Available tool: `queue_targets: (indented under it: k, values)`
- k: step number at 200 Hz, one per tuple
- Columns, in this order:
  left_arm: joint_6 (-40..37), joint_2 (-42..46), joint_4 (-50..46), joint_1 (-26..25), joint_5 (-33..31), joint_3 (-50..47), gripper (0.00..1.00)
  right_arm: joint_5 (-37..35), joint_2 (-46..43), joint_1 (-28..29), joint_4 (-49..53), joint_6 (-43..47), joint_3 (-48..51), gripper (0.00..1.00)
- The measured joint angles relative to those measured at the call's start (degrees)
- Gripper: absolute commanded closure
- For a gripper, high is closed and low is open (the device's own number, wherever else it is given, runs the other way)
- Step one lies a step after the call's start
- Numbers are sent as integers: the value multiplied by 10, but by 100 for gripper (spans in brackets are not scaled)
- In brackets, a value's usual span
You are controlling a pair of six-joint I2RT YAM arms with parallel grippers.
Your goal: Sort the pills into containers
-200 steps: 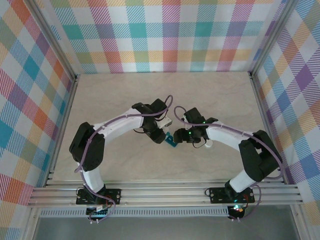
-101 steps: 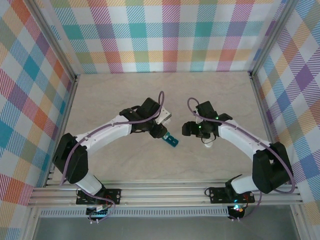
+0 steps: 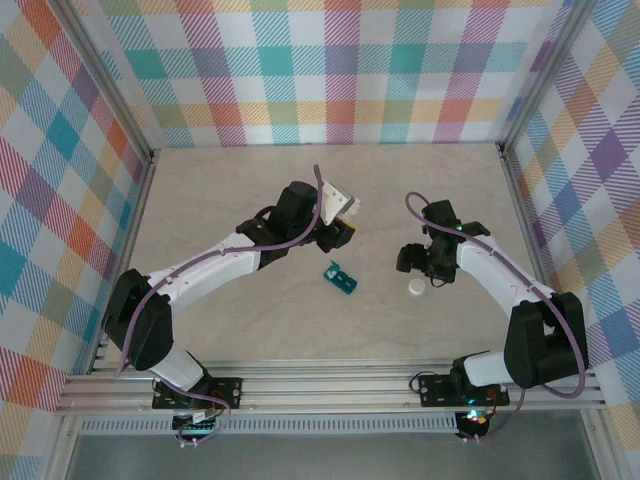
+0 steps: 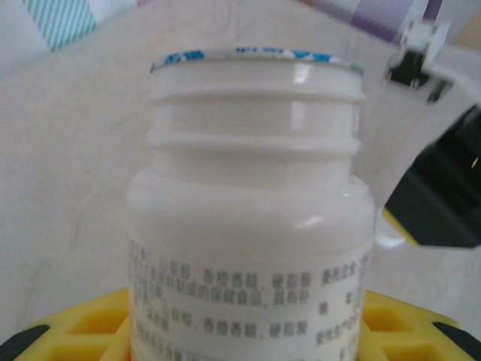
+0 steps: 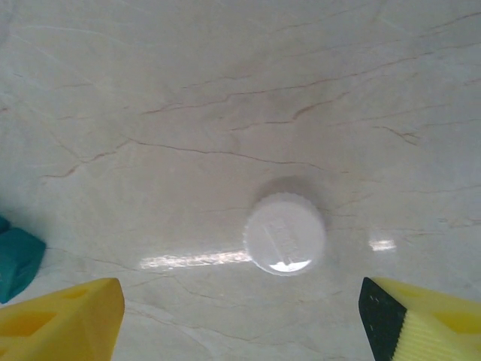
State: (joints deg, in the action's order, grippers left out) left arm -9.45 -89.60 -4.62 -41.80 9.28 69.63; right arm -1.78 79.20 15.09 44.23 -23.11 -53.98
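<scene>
My left gripper [image 3: 335,228] is shut on a white pill bottle [image 3: 342,208], held above the table. In the left wrist view the bottle [image 4: 252,226] stands uncapped, its threaded neck bare, with my yellow fingers [image 4: 68,331] at its base. The teal containers [image 3: 340,279] lie on the table between the arms, below the bottle. The bottle's white cap [image 5: 285,234] rests flat on the table. My right gripper [image 5: 240,316] hovers over the cap, open, with nothing between its fingers. The pills are out of view.
Plaid walls enclose the pale marbled table [image 3: 230,190] on three sides. The cap [image 3: 415,288] sits about a hand's width right of the containers [image 5: 15,259]. In the left wrist view the right arm's black link [image 4: 440,195] is close on the right.
My left gripper has lifted the bottle back and away from the containers. My right gripper has moved right, opened wider and left the cap on the table.
</scene>
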Motion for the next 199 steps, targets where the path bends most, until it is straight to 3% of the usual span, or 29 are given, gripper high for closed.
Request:
queue_targets:
  k: [71,199]
  values:
    - [34,0,123,11,23,-2,100,-6,63,-1,5,23,3,21]
    - [56,0,153,39,79,-22,100,-6,138,-1,-18,31,3,37]
